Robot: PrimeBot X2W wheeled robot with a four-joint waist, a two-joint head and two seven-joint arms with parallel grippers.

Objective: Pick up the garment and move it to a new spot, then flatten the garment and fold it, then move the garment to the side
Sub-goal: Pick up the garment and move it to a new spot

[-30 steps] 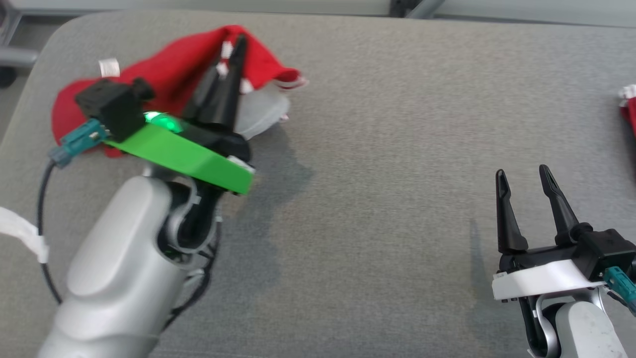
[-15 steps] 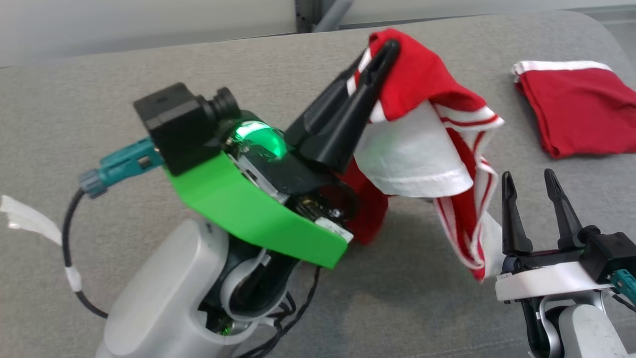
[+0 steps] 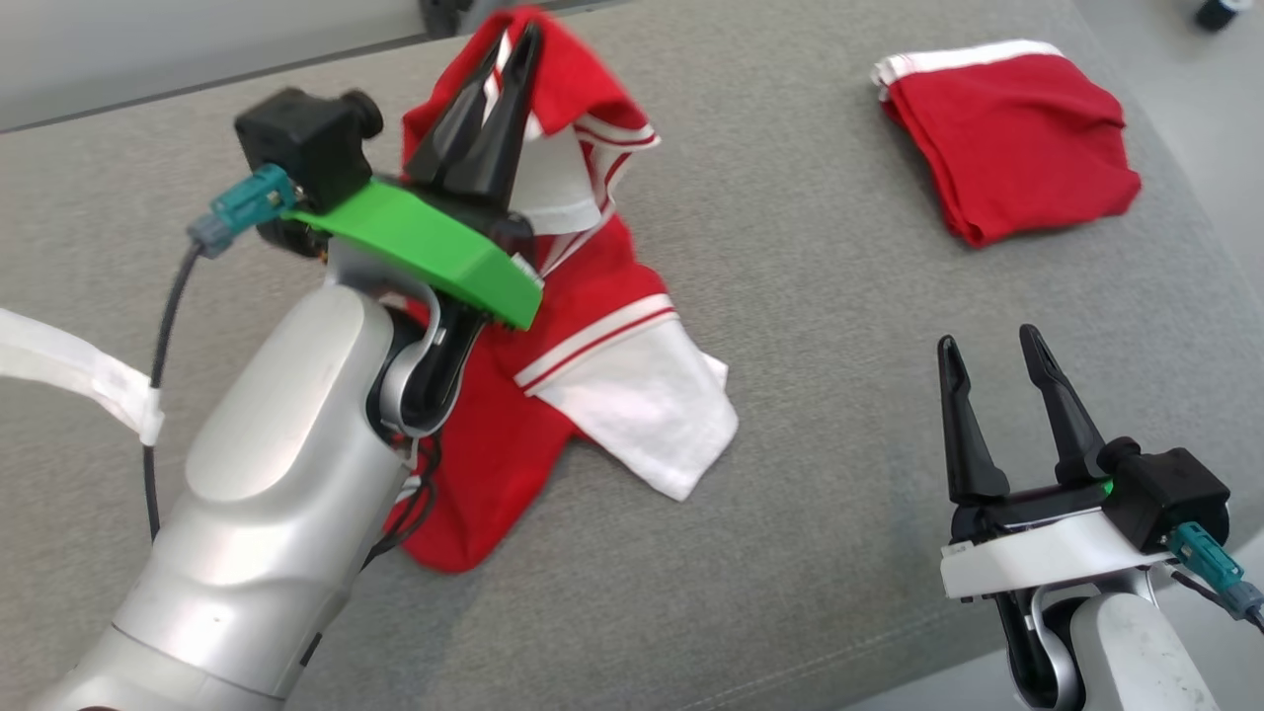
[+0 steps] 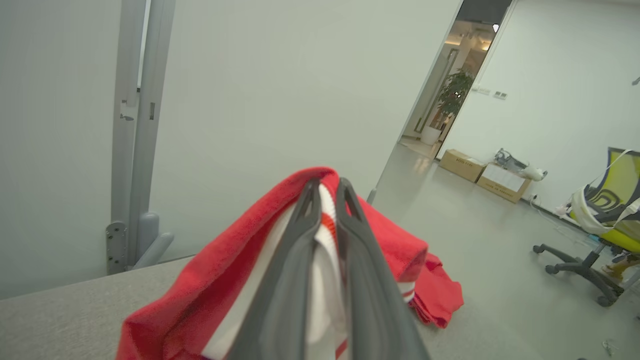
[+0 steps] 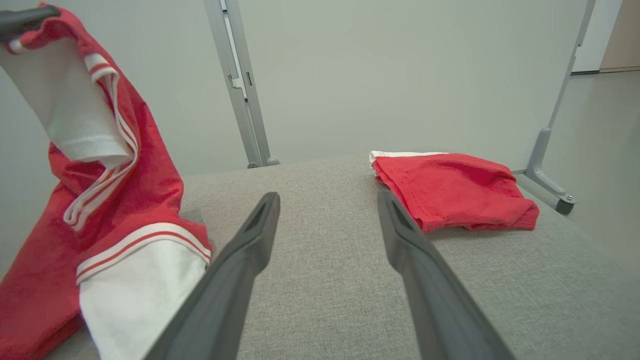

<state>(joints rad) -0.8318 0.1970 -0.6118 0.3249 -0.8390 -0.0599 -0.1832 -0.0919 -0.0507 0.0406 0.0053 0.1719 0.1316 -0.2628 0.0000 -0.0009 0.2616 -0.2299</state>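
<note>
The red shirt (image 3: 602, 346) with white sleeves and thin stripes is partly up in the air and partly down on the soft grey table top (image 3: 839, 296). Its top bunch hangs from our left gripper (image 3: 520, 39), close to the far edge of the table. The rest drops down and spreads on the grey cloth. One white sleeve (image 3: 642, 415) lies flat there, on the side nearer our right arm.

The two dark fingers of our left gripper are squeezed tight on a fold of the shirt. From our left wrist we see white and red cloth pinched between them. Our shiny silver forearm (image 3: 276, 513) and its bright green plate (image 3: 425, 252) cover part of the shirt.

Our right gripper (image 3: 988, 338) sits low by the near edge, well apart from the shirt. Its fingers are spread wide and hold nothing.

A second red cloth with a white edge (image 3: 1017, 138) lies folded at the far right corner of the table.

Past the table we see a pale wall with grey posts (image 5: 240, 85).
</note>
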